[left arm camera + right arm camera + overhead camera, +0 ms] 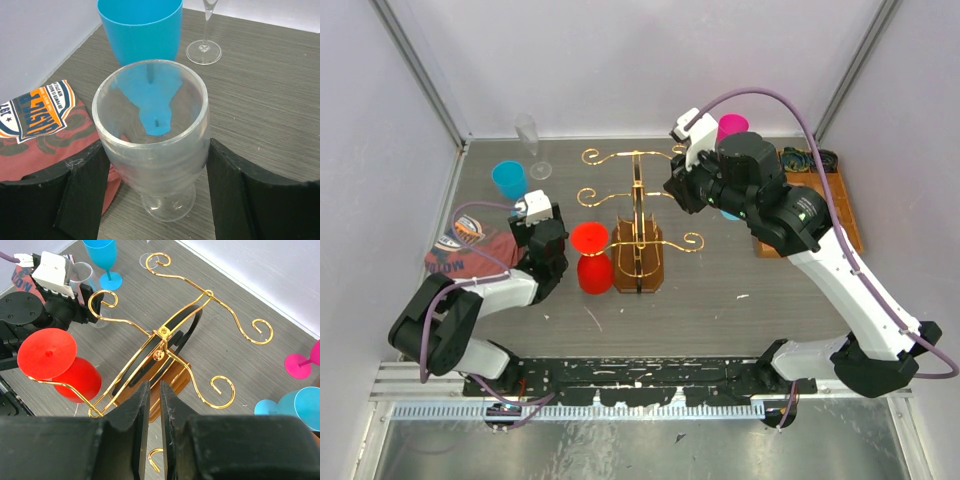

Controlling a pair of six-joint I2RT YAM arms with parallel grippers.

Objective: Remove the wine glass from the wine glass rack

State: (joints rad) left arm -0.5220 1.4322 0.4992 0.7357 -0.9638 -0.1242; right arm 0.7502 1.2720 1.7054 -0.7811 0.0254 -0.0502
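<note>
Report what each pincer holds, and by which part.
Left pincer grips the clear glass by its bowl, a finger on each side. Right pincer holds nothing.

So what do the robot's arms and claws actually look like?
Both the left arm and right arm have glossy white shells with chunky black rounded joints. A thin purple cable loops along each. The left claw and right claw each have two flat matt-black fingers; a small white plug block sits on the left wrist. No markings are readable.
</note>
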